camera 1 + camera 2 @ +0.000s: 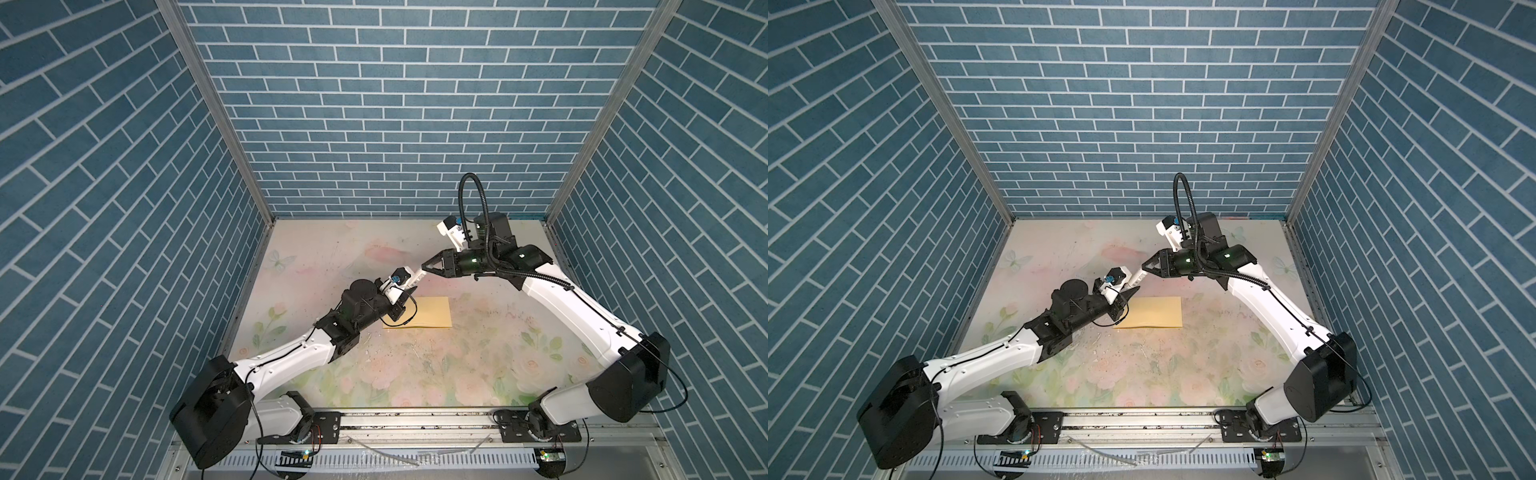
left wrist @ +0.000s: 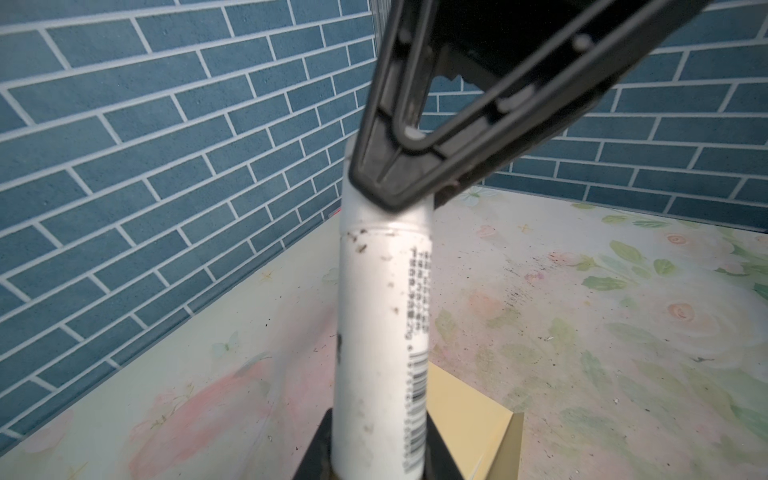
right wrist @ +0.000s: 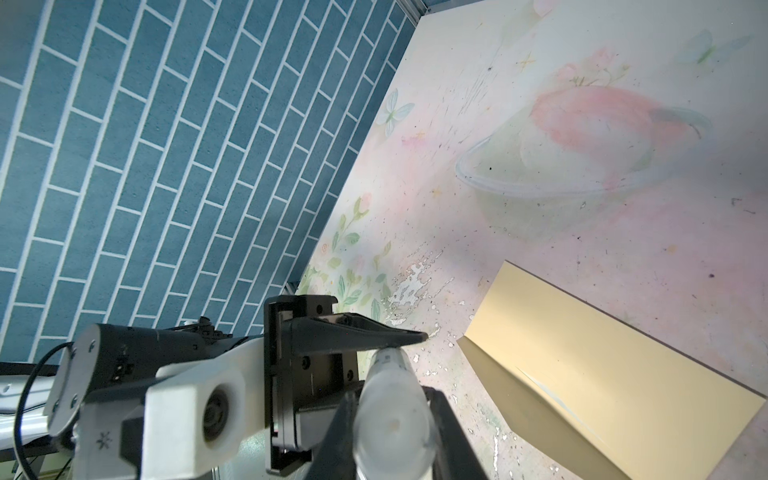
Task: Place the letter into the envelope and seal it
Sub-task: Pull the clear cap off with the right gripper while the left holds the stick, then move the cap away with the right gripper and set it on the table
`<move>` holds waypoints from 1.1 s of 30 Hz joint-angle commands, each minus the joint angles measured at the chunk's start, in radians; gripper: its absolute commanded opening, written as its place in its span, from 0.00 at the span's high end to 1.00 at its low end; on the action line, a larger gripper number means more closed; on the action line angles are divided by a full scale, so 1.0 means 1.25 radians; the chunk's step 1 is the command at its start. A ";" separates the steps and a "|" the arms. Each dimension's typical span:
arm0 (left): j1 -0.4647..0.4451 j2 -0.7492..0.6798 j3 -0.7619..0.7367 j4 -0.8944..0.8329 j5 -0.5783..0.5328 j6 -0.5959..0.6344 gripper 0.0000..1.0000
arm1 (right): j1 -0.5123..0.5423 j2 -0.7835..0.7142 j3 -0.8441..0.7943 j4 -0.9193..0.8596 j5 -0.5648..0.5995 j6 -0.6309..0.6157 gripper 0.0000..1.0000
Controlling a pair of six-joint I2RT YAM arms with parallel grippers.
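The yellow-tan envelope lies flat mid-table, also in the wrist views, with one long edge folded up. The letter is out of view. A white glue stick hangs in the air above the envelope's far left corner, held at both ends. My left gripper is shut on its barcoded body. From the right, my right gripper is shut on its cap end.
The floral table mat is speckled with dark specks and white flakes in front of the envelope. Blue brick walls close in the back and both sides. A metal rail runs along the front edge.
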 commanded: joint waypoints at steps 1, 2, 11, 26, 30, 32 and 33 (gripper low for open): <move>-0.003 0.014 -0.017 -0.021 0.007 0.004 1.00 | -0.024 -0.032 0.050 0.020 0.011 -0.023 0.96; -0.004 0.014 -0.016 -0.021 0.008 0.004 1.00 | -0.026 -0.032 0.051 0.020 0.010 -0.023 0.96; -0.010 0.021 -0.016 -0.021 0.012 0.004 1.00 | -0.039 -0.033 0.056 0.024 0.000 -0.025 1.00; -0.013 0.007 -0.026 -0.004 0.009 -0.011 1.00 | -0.098 -0.003 0.075 -0.115 0.266 -0.122 1.00; -0.014 0.002 -0.031 0.000 0.007 -0.017 1.00 | -0.119 0.064 0.064 -0.129 0.382 -0.158 1.00; -0.014 -0.002 -0.034 -0.001 0.008 -0.019 1.00 | -0.129 0.106 0.057 -0.123 0.418 -0.173 1.00; -0.014 -0.005 -0.035 -0.002 0.006 -0.019 1.00 | -0.132 0.132 0.054 -0.116 0.442 -0.180 0.99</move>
